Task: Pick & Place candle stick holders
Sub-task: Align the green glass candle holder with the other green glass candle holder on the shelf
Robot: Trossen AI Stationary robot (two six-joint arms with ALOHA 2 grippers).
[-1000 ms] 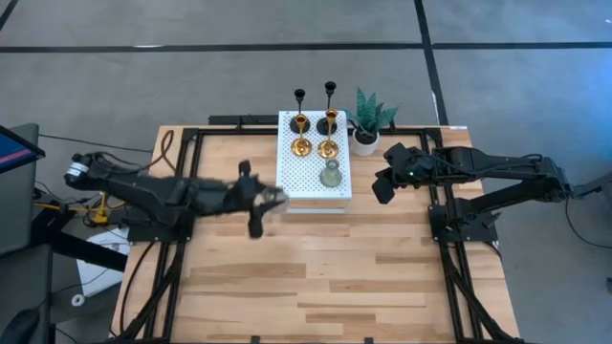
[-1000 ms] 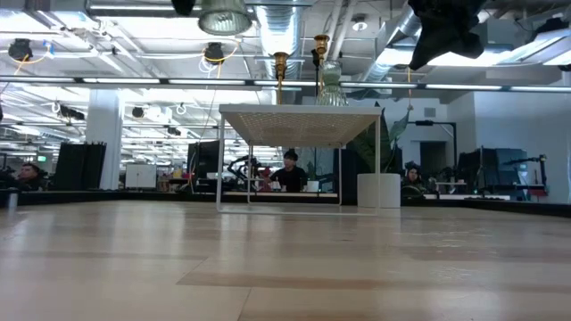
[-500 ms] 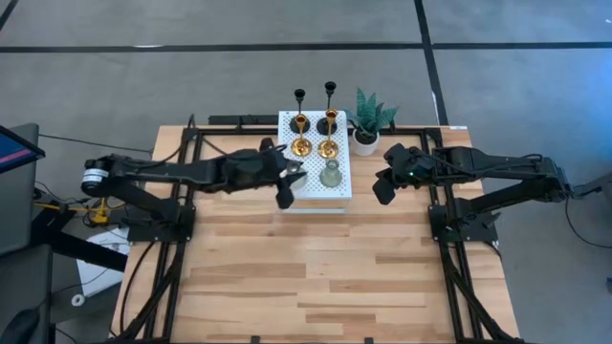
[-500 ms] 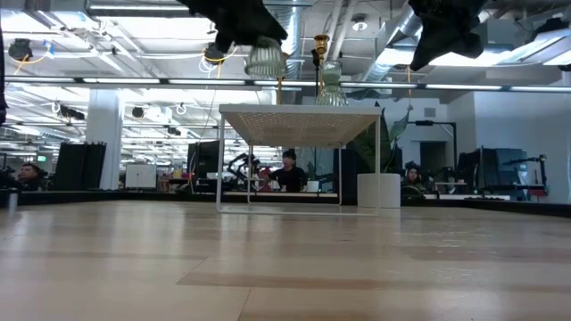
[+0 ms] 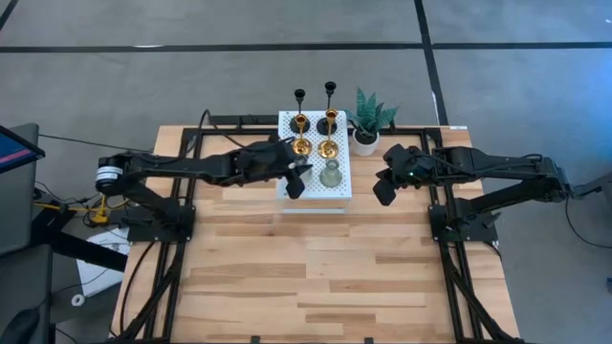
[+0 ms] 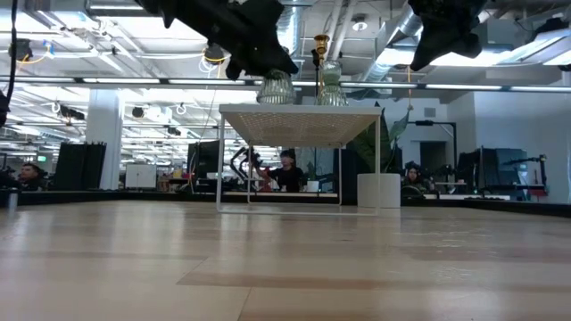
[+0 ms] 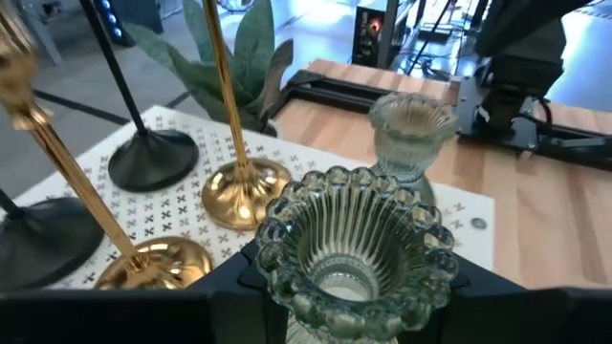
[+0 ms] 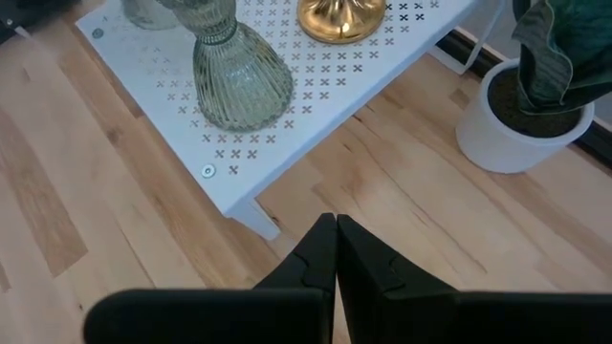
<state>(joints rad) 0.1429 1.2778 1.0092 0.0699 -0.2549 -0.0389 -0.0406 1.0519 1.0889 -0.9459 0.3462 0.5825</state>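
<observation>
A white perforated stand sits at the table's far middle. On it stand two slim black holders, two gold holders and one pale-green glass holder. My left gripper is over the stand's near left part, shut on the second pale-green glass holder. That holder also shows in the low view, just above the stand top. My right gripper is shut and empty, in the air to the right of the stand. My left gripper pinches the glass holder's upper part between its two fingers, which reach in from the table's left, slanting down. The holder is upright, its beaded cup rim up. I cannot tell whether its base touches the stand.
A small green plant in a white pot stands on the table by the stand's far right corner. The stand's other holders are close around the held one. Bare wood lies in front of the stand. People sit in the room behind.
My left gripper has carried the glass holder from the table's left middle toward the right and far edge, over the stand. It has come down until the holder is just above the stand top, left of the other glass holder.
</observation>
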